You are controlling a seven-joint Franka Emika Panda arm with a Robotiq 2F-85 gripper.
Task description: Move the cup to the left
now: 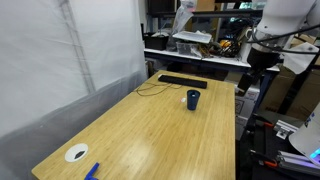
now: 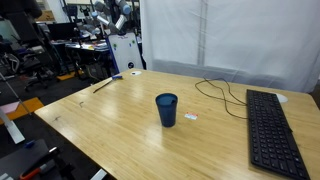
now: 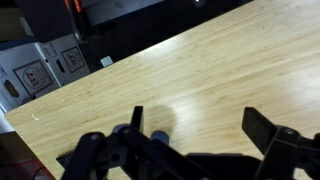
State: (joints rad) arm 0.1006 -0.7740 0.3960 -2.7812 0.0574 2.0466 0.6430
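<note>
While the end effector (image 3: 192, 118) hangs above bare wood in the wrist view, we note its fingers spread wide with nothing between them. The cup is mostly hidden behind the gripper in that view. Risk one: any descent would be lined up mostly from the exterior views, and an off-centre close could clip the rim and tip it.

Cup (image 2: 166, 109) stands upright on the tabletop (image 2: 100, 120), about mid-width, well apart from the arm. It is dark blue with an open top; we cannot tell its contents. We judge it light, so a finger brushing the wall would likely shove or topple it rather than seat it.

Just beside it lies a small white scrap (image 2: 190, 117). It looks harmless but could get dragged along.

Farther on are the black keyboard (image 2: 272, 130) and a thin cable (image 2: 215, 92) looping behind the cup. Risk two: if the carry runs low or heads the wrong way, the cup's base may snag the cable or bump the keyboard edge.

Farthest, in an exterior view, a white disc (image 1: 76, 153) sits near the tabletop's end away from the arm. We see no threat there.
</note>
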